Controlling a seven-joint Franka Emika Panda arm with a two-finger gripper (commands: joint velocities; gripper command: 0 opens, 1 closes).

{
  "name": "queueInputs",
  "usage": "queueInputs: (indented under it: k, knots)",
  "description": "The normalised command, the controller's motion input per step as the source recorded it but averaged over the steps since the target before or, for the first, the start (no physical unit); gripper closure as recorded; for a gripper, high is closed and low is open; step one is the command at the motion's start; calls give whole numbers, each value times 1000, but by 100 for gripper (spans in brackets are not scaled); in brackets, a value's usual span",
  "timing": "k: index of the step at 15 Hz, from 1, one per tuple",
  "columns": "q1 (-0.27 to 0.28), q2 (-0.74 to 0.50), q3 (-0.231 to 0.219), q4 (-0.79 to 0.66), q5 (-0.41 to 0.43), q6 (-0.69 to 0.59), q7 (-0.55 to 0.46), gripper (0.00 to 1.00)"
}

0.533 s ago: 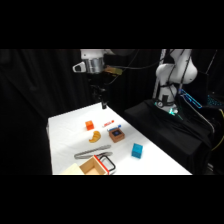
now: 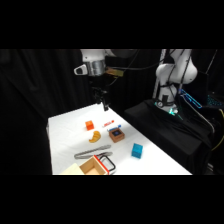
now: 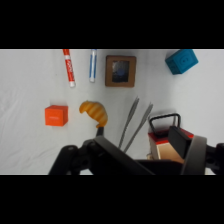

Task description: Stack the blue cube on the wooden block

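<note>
High above the table's far side hangs the gripper (image 2: pixel 105 106); whether its grip is wide or closed, I cannot tell. The blue cube (image 2: pixel 137 150) sits right of the wooden block (image 2: pixel 116 134), apart.

Blue cube (image 2: pixel 136 150) stands alone on open tabletop (image 2: pixel 65 130), clear on all sides. Wooden block (image 2: pixel 116 134) has two markers (image 3: pixel 80 66) just beside it; tongs (image 2: pixel 92 151) and croissant (image 2: pixel 94 136) lie near. Its top is unobstructed.

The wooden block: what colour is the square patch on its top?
Dark blue, framed by brown wood. The wooden block shows it best in the wrist view.
</note>
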Motion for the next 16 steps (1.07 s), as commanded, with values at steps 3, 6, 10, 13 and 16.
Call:
queueInputs:
  k: [3, 6, 10, 13, 16]
  knots:
    - [66, -222, 82, -260, 194, 147, -188, 0]
    - [81, -273, 77, -345, 198, 237, -308, 0]
    - [84, -287, 59, -386, 166, 293, -382, 0]
    - [83, -237, 43, -382, 148, 322, -377, 0]
    - [75, -208, 41, -358, 126, 314, -312, 0]
